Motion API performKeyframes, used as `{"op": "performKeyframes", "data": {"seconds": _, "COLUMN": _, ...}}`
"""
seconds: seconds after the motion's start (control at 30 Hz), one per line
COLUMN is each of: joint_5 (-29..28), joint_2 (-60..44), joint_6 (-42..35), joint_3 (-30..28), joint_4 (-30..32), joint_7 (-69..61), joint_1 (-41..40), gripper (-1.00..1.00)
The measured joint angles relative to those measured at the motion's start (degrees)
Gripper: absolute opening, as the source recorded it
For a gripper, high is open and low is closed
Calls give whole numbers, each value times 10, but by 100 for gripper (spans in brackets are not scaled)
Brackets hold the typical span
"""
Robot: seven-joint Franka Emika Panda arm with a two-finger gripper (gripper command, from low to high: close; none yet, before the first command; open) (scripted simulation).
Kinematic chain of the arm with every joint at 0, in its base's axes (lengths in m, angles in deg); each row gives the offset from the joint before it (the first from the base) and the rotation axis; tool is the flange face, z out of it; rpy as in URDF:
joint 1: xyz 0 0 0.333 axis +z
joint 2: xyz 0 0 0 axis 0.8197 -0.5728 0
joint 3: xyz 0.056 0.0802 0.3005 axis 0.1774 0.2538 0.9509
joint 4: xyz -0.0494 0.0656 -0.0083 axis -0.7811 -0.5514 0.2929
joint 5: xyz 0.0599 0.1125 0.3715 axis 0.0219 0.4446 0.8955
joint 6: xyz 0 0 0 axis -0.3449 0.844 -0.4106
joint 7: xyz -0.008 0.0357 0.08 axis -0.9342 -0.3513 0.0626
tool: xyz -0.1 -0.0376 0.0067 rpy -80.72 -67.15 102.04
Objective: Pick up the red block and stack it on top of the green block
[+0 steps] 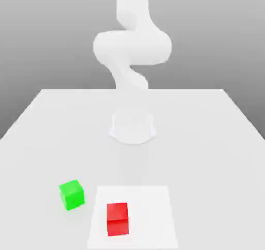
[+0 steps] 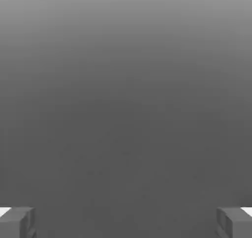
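The red block (image 1: 117, 218) lies near the front of the white table, on a slightly brighter square patch (image 1: 150, 212). The green block (image 1: 71, 194) sits a short way off toward the exterior view's left and a little further back, turned slightly, apart from the red one. In the hand view my gripper (image 2: 126, 223) is open: its two grey fingertips (image 2: 17, 222) stand far apart with nothing but plain grey background between them. The white arm (image 1: 132, 47) rises well behind both blocks.
The arm's round base (image 1: 132, 128) stands at the table's middle. The table's back edge (image 1: 132, 90) runs behind it, and the side edges slant outward toward the front.
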Motion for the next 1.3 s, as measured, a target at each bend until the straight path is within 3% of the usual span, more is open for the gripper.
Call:
{"op": "performKeyframes", "data": {"seconds": 0.73, "joint_5": 11, "joint_2": -461, "joint_6": 210, "joint_3": -28, "joint_4": 145, "joint_7": -97, "joint_1": -11, "gripper": 0}}
{"op": "performKeyframes", "data": {"seconds": 0.93, "joint_5": 29, "joint_2": -585, "joint_6": 307, "joint_3": -18, "joint_4": 136, "joint_7": -114, "joint_1": -18, "gripper": 0}}
{"op": "performKeyframes", "data": {"seconds": 0.97, "joint_5": 30, "joint_2": -596, "joint_6": 316, "joint_3": -17, "joint_4": 134, "joint_7": -115, "joint_1": -20, "gripper": -100}}
{"op": "performKeyframes", "data": {"seconds": 1.17, "joint_5": 30, "joint_2": -601, "joint_6": 320, "joint_3": -16, "joint_4": 133, "joint_7": -114, "joint_1": -21, "gripper": -100}}
{"op": "performKeyframes", "data": {"seconds": 1.3, "joint_5": 21, "joint_2": -542, "joint_6": 271, "joint_3": -21, "joint_4": 142, "joint_7": -107, "joint_1": -17, "gripper": -100}}
